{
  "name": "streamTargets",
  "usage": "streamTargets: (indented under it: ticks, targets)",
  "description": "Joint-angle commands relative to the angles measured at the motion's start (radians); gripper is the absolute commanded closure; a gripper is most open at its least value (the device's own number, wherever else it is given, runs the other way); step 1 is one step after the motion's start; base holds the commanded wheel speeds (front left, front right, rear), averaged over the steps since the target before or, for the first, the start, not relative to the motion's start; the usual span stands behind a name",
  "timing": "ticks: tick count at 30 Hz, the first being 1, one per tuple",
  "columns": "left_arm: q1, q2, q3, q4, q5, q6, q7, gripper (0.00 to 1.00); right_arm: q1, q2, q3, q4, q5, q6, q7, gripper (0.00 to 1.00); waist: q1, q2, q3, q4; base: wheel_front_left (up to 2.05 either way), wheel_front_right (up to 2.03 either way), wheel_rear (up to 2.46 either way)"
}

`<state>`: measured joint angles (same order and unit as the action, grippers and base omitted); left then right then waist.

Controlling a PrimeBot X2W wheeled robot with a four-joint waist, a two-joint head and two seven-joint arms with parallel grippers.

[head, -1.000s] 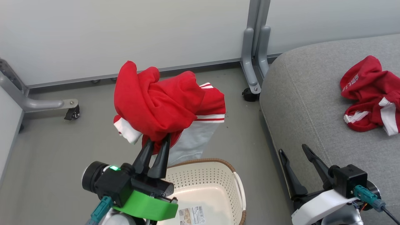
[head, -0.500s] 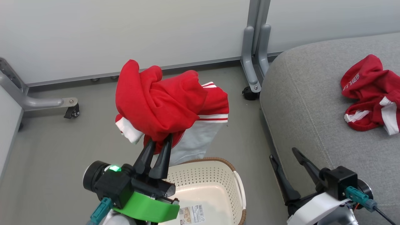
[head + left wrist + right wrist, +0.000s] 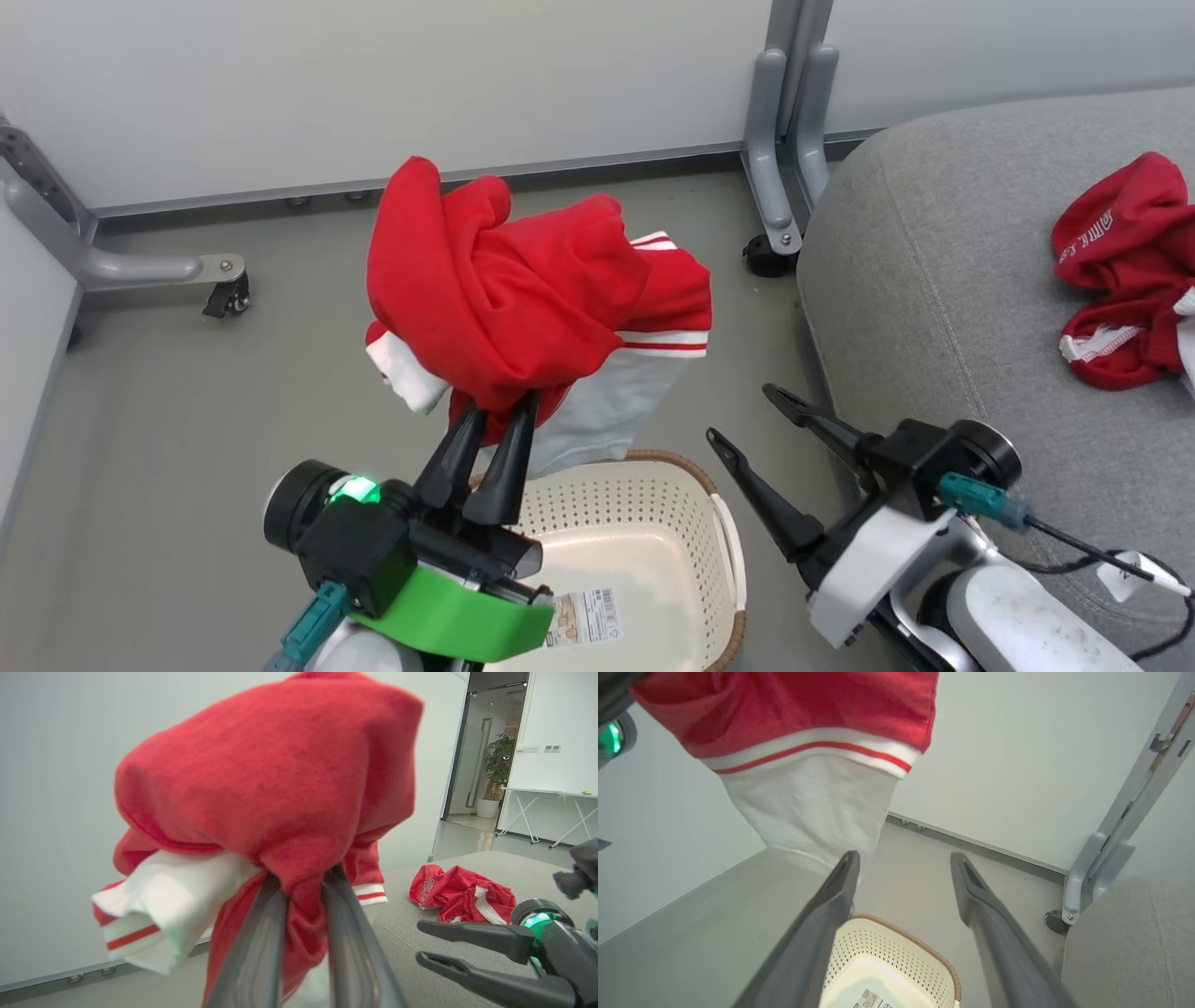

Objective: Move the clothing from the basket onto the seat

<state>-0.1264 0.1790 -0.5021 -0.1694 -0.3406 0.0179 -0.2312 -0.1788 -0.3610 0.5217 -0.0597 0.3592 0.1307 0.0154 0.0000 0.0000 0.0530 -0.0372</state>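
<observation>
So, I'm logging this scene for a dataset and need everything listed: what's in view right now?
seat: one, grey, right side
basket: one, cream with brown rim, on the floor
held garment: one, red and white, hanging above the basket
second garment: one, red with white trim, crumpled on the seat
partition legs: two, grey, along the wall
left gripper: one, black, shut on the held garment
right gripper: one, black, open, between basket and seat

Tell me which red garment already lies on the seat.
The crumpled garment with white lettering, far right; the other garment hangs from the left tool.
</observation>
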Motion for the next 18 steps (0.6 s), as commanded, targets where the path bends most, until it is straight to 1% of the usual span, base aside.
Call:
streamTargets:
  ticks: [1,4,9,18]
  targets:
    - [-0.023,0.002,-0.002,-0.004,0.008,-0.004,-0.005,1.00,-0.040,-0.004,0.029,0.019,0.022,0.000,-0.017,0.00,0.0000,0.0000,0.008,0.010,0.00,0.00,0.00]
    - [-0.037,0.000,-0.009,0.002,0.009,-0.012,-0.006,1.00,-0.116,-0.016,0.091,0.067,0.050,0.000,-0.047,0.00,0.0000,0.0000,0.016,0.024,0.00,0.00,0.00]
    - [-0.055,0.003,-0.021,0.005,0.015,-0.022,-0.005,1.00,-0.225,-0.012,0.179,0.144,0.093,0.000,-0.103,0.00,0.0000,0.0000,0.026,0.040,0.00,0.00,0.00]
    - [-0.069,-0.001,-0.035,0.010,0.010,-0.027,-0.007,1.00,-0.374,0.023,0.335,0.243,0.179,0.000,-0.195,0.00,0.0000,0.0000,0.032,0.054,0.00,0.00,0.00]
